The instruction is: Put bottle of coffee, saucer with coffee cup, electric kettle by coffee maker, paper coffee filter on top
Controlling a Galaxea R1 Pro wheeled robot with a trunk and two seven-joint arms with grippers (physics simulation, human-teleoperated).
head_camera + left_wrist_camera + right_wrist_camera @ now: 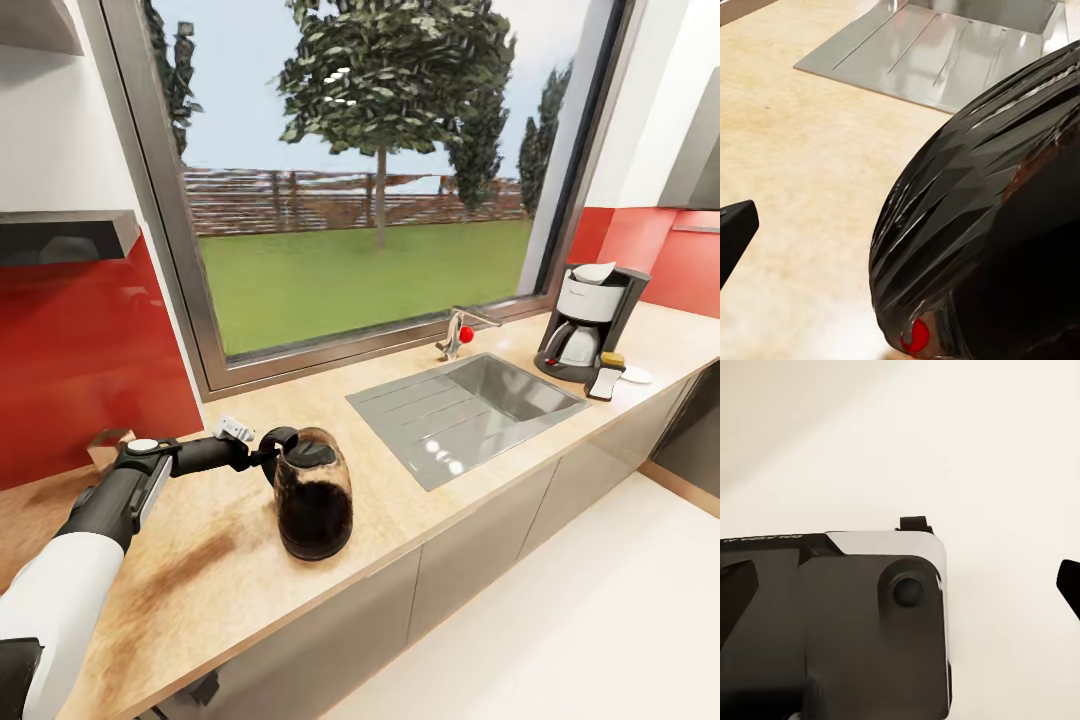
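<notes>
Kettle [313, 495] is stood upright on the counter [200, 580], way off to the left of the sink [470, 405], with the coffee maker [590, 320] parked on the sink's far right. Its handle is pointed back at the left gripper [262, 455], which looks open, though that can't be told for sure. Right gripper's fingers can't be judged at all.

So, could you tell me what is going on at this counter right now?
The robot's left pincer is at the handle of the dark electric kettle, which stands on the countertop to the left of the sink. Whether the pincer has closed on the handle cannot be told. The coffee maker stands at the counter's far right, beyond the sink, so the kettle is not yet beside it.
</notes>
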